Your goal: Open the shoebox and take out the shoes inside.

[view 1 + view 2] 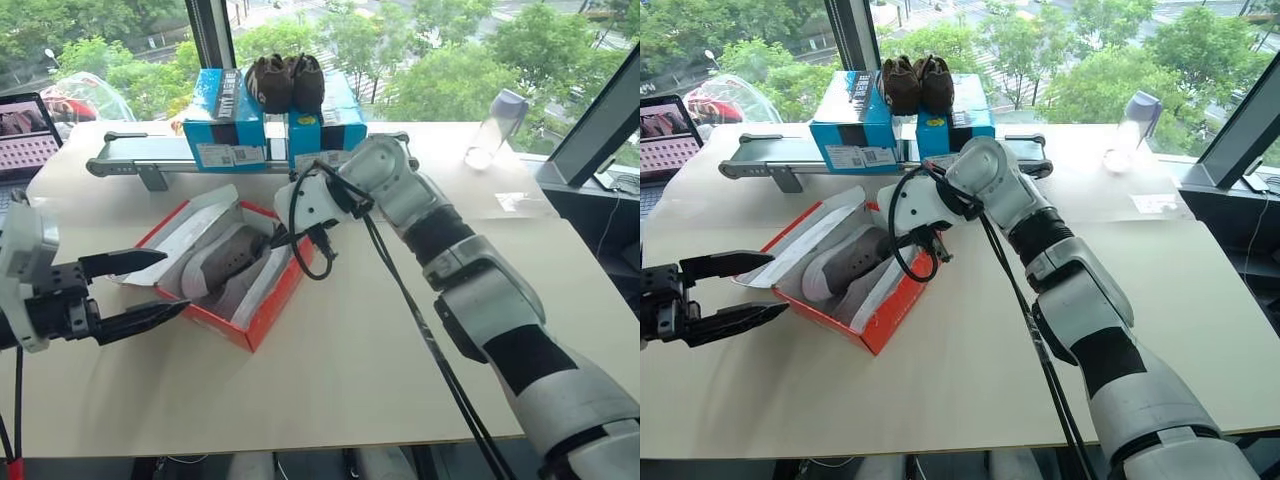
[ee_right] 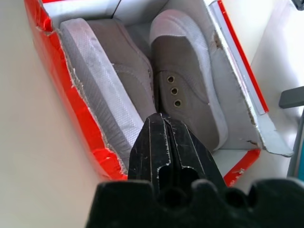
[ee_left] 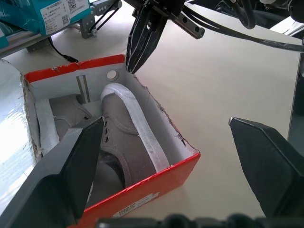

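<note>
The red shoebox (image 1: 262,325) lies open on the table, its lid (image 1: 195,225) folded back with the white inside facing up. Two light grey shoes (image 1: 225,262) with white soles lie inside it, side by side (image 2: 185,90). My right gripper (image 1: 272,240) is shut, and its tip hangs just above the box's far end, over the shoes (image 2: 161,116). My left gripper (image 1: 175,282) stands open with nothing between its fingers, level at the box's near left end, and faces into the box (image 3: 165,121).
Two blue boxes (image 1: 225,120) stand at the back with dark brown shoes (image 1: 285,80) on top, on a long grey rail (image 1: 150,150). A clear bottle (image 1: 495,128) stands at the back right and a laptop (image 1: 25,140) at the far left.
</note>
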`<move>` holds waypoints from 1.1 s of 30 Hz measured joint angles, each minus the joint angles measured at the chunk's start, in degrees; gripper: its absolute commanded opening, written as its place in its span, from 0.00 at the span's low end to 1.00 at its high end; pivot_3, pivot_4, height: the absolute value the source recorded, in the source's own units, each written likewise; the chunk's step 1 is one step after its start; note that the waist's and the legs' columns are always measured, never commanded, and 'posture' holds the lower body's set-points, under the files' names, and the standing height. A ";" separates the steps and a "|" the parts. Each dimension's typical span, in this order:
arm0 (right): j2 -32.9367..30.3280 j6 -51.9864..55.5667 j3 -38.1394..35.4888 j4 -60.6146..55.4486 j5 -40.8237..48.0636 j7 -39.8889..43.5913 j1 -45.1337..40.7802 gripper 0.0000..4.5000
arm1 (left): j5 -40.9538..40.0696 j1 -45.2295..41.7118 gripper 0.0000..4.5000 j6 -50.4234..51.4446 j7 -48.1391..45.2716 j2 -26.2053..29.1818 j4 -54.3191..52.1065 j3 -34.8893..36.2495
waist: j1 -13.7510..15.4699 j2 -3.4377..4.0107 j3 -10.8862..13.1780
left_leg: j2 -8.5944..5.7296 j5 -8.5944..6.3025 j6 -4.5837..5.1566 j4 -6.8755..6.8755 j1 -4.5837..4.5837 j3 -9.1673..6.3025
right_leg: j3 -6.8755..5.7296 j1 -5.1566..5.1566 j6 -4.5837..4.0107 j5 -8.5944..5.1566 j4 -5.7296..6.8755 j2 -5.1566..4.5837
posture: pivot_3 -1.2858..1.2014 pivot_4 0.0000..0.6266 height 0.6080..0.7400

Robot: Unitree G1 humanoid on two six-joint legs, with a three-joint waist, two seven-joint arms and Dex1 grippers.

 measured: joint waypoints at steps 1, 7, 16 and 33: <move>0.09 0.06 -0.88 -0.01 0.90 0.66 -0.29 0.33 | 0.00 0.01 1.00 0.01 -0.02 0.00 0.00 0.13 | 0.02 0.00 0.00 | 0.00 0.00 0.00 0.00 0.00 -0.01 | 0.00 0.01 0.00 0.00 0.00 0.00 | 0.52 0.24 1.00; 0.05 -0.30 -1.30 -0.06 1.74 3.24 -0.71 0.78 | 0.18 -0.18 1.00 0.01 -0.28 0.45 0.12 0.25 | 0.04 0.00 0.00 | 0.00 0.00 -0.01 0.01 0.02 -0.01 | -0.01 0.02 -0.02 0.01 0.01 0.01 | 0.52 0.24 1.00; 1.92 -10.48 1.65 5.38 -5.43 -3.16 -0.84 0.99 | 0.36 -1.35 1.00 0.00 -0.38 0.70 0.22 -0.37 | -0.02 0.02 0.01 | 0.02 0.00 -0.01 0.00 0.02 0.00 | 0.00 0.00 -0.04 0.01 0.01 0.03 | 0.52 0.24 1.00; 5.29 -16.78 5.71 16.80 -15.04 -11.88 -2.25 0.94 | 0.14 -1.31 1.00 0.13 1.68 0.69 -1.08 -0.36 | 0.07 0.01 0.01 | 0.02 0.01 -0.04 0.00 0.04 -0.02 | -0.01 0.03 -0.07 0.02 0.02 0.03 | 0.52 0.24 1.00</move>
